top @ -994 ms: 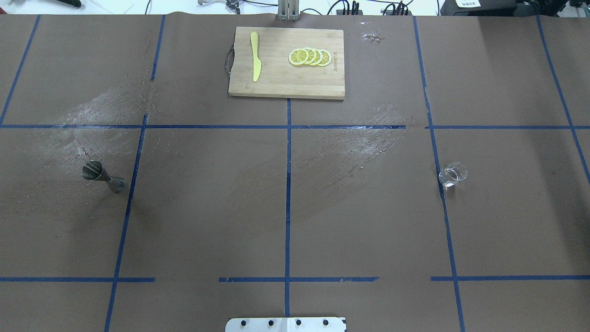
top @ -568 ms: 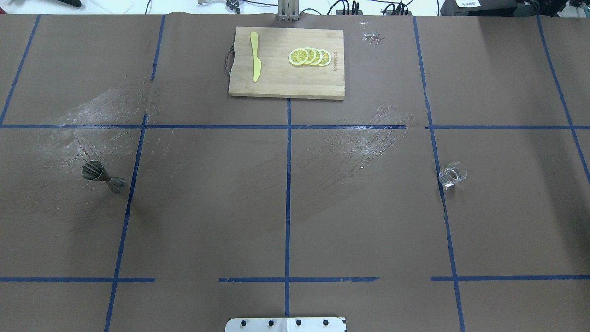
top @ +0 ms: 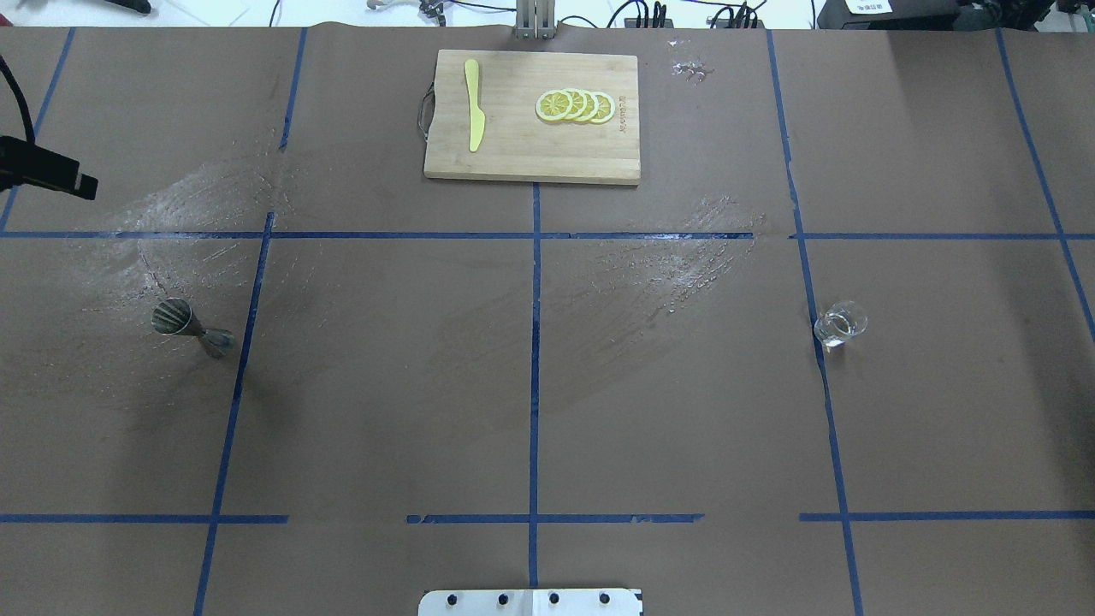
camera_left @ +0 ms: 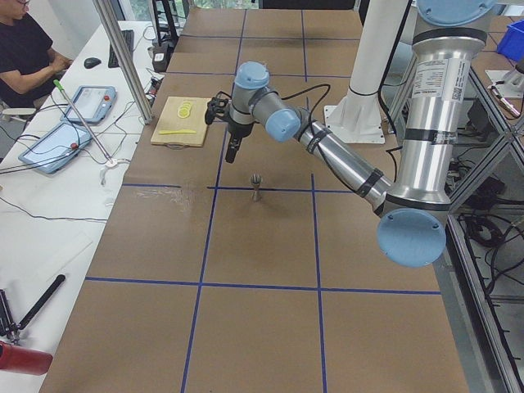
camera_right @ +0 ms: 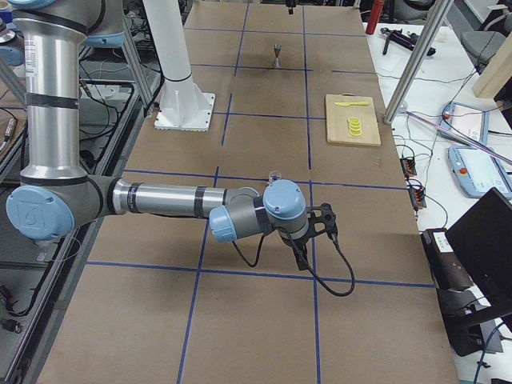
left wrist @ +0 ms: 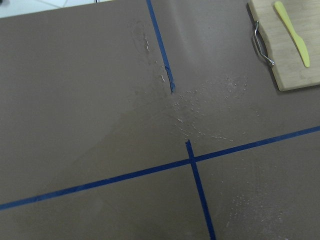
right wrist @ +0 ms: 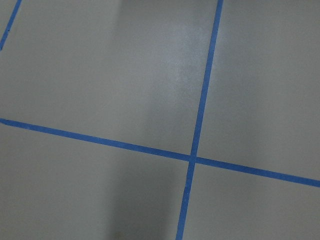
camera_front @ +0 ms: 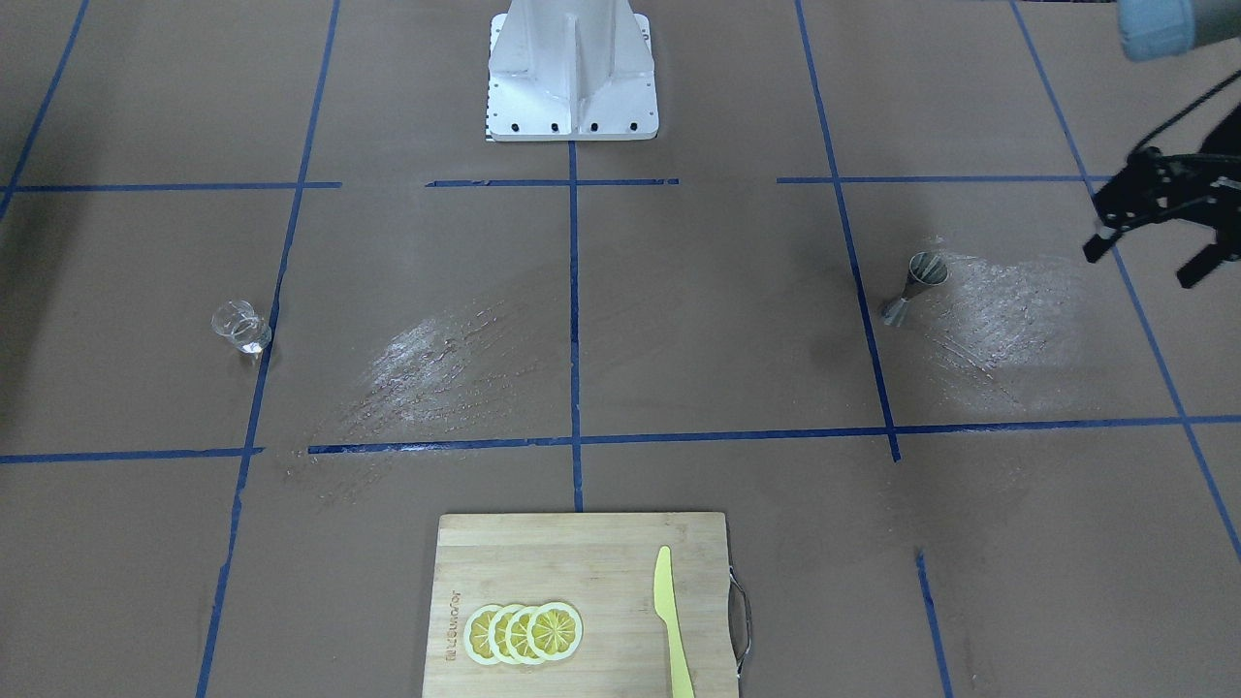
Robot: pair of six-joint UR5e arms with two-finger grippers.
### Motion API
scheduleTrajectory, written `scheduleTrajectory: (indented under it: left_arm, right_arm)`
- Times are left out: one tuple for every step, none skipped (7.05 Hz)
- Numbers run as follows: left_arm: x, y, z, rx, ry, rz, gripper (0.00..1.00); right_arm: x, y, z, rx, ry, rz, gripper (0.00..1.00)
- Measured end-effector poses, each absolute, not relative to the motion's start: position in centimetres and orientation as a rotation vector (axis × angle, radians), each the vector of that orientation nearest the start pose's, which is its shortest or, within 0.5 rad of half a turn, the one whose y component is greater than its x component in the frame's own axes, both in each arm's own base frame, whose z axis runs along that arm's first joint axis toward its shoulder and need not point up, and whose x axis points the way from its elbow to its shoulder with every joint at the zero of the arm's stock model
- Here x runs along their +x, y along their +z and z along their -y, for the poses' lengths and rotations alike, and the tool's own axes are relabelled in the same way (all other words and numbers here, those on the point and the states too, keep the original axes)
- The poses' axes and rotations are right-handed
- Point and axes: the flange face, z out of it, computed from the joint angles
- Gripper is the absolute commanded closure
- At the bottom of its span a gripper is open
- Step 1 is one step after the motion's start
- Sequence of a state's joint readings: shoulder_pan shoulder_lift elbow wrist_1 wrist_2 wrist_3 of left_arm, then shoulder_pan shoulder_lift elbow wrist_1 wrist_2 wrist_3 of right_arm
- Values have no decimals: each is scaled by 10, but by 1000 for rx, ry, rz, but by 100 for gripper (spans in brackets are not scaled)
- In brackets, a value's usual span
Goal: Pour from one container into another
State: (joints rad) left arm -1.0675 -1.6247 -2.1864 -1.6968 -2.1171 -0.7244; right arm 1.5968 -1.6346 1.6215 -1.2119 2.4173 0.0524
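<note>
The clear glass tumbler (top: 840,323) stands upright on the table's right side, also seen as the tumbler (camera_front: 240,328). The grey steel jigger (top: 192,327) stands upright on the left side. My left gripper (camera_front: 1144,260) hovers above the table beyond and to the outside of the jigger (camera_front: 913,288), well apart from it. It is open and holds nothing; one of its fingers (top: 73,181) shows at the overhead view's left edge. My right gripper (camera_right: 302,258) appears only in the exterior right view, off to the side of the tumbler (camera_right: 275,174). It is open and holds nothing.
A wooden cutting board (top: 530,154) at the far middle carries lemon slices (top: 575,105) and a yellow knife (top: 473,104). White smears mark the brown cover near the jigger and centre. The robot base (camera_front: 572,78) is at the near edge. An operator (camera_left: 24,57) sits at a side desk.
My left gripper has come into the overhead view at its left edge, where nothing showed before. The tumbler, jigger and board have not moved.
</note>
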Motion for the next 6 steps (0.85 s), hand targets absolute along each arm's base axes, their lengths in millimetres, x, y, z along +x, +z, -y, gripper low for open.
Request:
scheduleTrajectory:
  left_arm:
    - [174, 328, 413, 349, -30, -856, 0]
    - [193, 331, 384, 371, -67, -860, 0]
    - [212, 341, 358, 397, -100, -861, 0]
    - [231, 355, 334, 425, -131, -848, 0]
    - [250, 366, 313, 447, -158, -829, 0]
    - [272, 375, 292, 464, -190, -811, 0]
  right_arm:
    - [70, 617, 480, 313, -61, 845, 0]
    - [69, 608, 479, 314, -37, 851, 0]
    - [67, 591, 475, 317, -8, 865, 0]
    - [62, 570, 463, 317, 23, 884, 0]
    - [50, 543, 441, 316, 51, 895, 0]
    - [37, 513, 415, 311, 88, 902, 0]
